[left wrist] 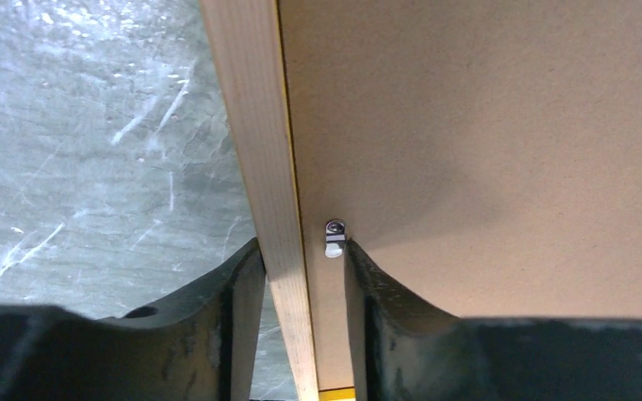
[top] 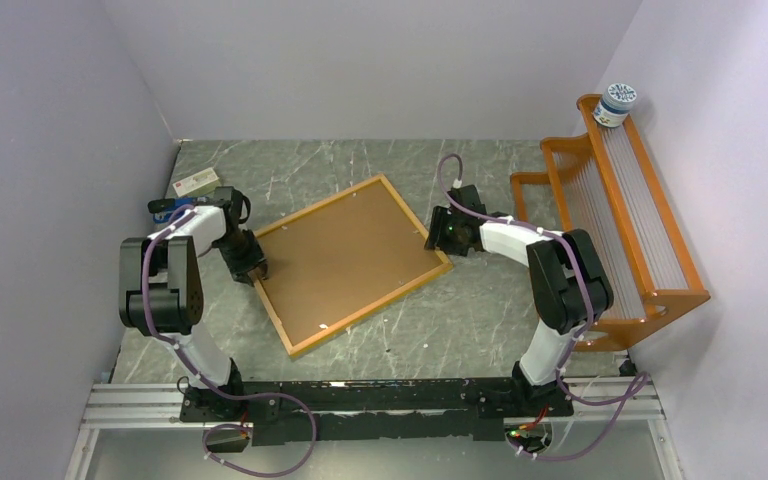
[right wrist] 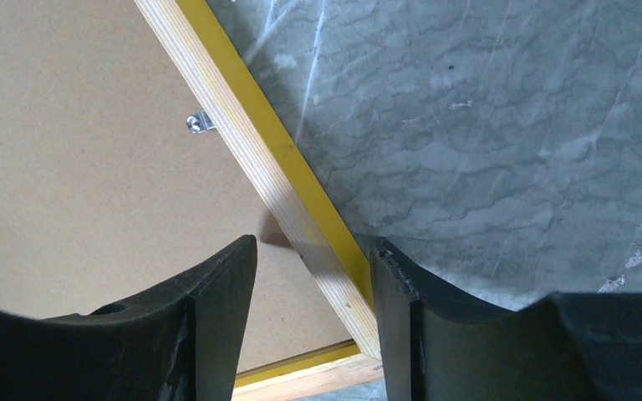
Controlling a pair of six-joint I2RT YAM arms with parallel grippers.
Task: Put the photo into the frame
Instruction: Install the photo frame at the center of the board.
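Observation:
The frame (top: pixel 320 207) lies face down in the middle of the table, with a brown backing panel (top: pixel 345 262) filling it. The photo is hidden. My left gripper (top: pixel 253 268) stands over the frame's left side. In the left wrist view this gripper (left wrist: pixel 301 251) is open and straddles the wooden border (left wrist: pixel 255 125), one finger outside the wood and the other over the panel beside a small metal clip (left wrist: pixel 334 236). My right gripper (top: pixel 438 238) is at the frame's right corner. There it (right wrist: pixel 313 246) is open astride the yellow-edged border (right wrist: pixel 242 125).
An orange slatted rack (top: pixel 620 230) fills the right side, with a small jar (top: pixel 616 104) on its top end. A small flat box (top: pixel 196 182) lies at the back left. Walls close in on three sides.

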